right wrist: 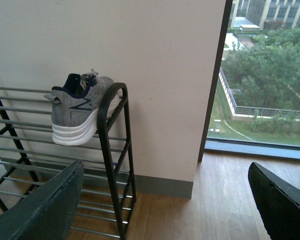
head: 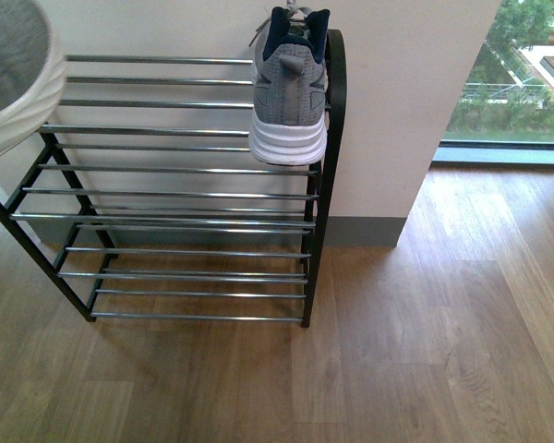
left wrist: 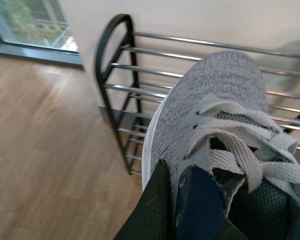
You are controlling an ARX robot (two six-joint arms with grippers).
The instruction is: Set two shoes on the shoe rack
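On the shoe rack point(head: 331, 185), sneaker 1 point(head: 291, 92) rests at the right end of the top tier. Its heel is near and its long axis runs near-to-far. The left gripper point(left wrist: 180, 215) is clamped on the collar of sneaker 2 point(left wrist: 210, 100), which hangs above the rack's left end with its toe pointing at the rods. The right gripper point(right wrist: 162, 200) is spread wide, empty, facing the rack's right end. Judgement: free rods lie left of sneaker 1, nearest the left arm. Align sneaker 2 parallel to sneaker 1.
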